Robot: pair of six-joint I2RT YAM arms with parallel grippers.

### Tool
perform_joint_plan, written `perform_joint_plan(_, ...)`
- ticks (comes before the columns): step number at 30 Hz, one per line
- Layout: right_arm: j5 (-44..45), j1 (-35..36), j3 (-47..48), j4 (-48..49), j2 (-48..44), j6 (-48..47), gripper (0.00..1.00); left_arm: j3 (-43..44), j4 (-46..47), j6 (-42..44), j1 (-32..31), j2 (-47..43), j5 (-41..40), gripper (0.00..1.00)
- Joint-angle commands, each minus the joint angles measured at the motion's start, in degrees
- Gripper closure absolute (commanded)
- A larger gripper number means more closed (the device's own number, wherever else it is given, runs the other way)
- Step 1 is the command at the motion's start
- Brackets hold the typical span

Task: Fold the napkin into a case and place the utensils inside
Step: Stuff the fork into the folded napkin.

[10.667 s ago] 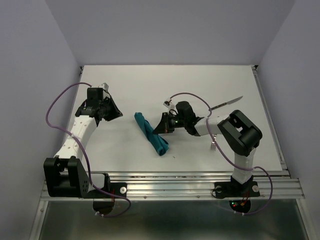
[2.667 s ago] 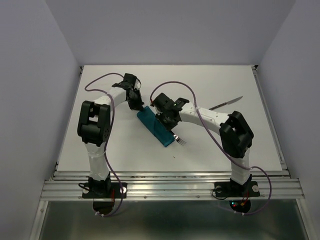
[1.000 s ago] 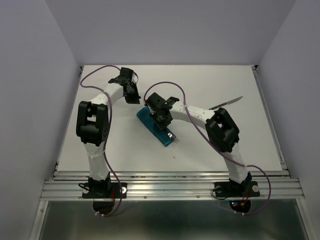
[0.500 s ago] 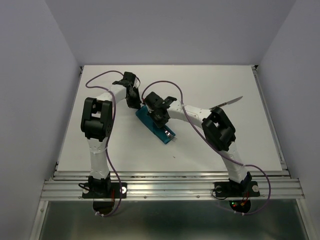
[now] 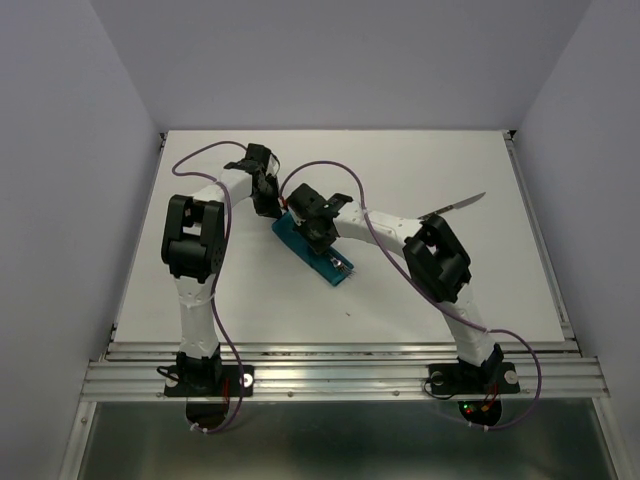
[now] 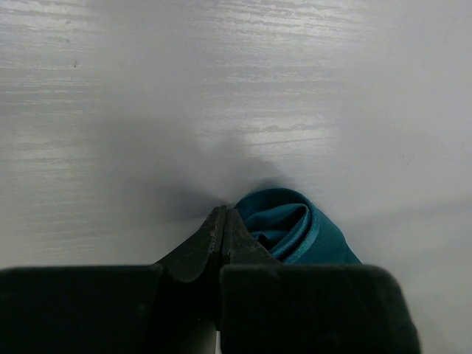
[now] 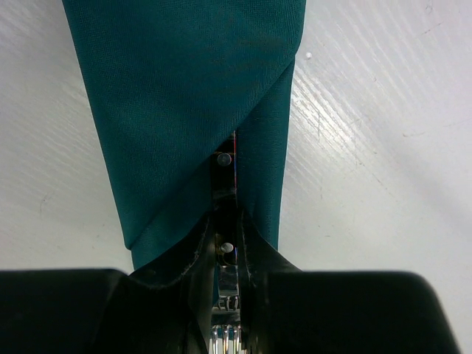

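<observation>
Case (image 5: pixel 322 262), top view: lies diagonally on the surface (image 5: pixel 250 300), with less of the fork (image 5: pixel 343 267) protruding than a second ago; knife (image 5: pixel 455 207) well apart. Left wrist: my left gripper (image 6: pixel 223 215) is closed beside the rolled end. Right wrist: my right gripper (image 7: pixel 225 214) pinches the fork in the fold.

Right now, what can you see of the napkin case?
The case is a narrow pouch of plain teal cloth, lying flat and diagonal on the table. Two flaps overlap, leaving a slit; the right gripper holds the fork in it, tines out. Its rolled far end lies beside the shut left gripper.
</observation>
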Motion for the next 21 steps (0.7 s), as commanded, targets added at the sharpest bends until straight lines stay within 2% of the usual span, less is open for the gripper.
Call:
perform_joint_plan(1, 1.42, 0.4, 2.4, 3.22, 0.07, -2.86, 0.99, 1.28, -0.5, 1.2, -0.37, 0.01, 1.57, 0.95)
perform_joint_plan(21, -0.42, 0.4, -0.15, 3.83, -0.9, -3.13, 0.99, 1.02, -0.24, 1.73, -3.18, 0.72, 3.33, 0.95)
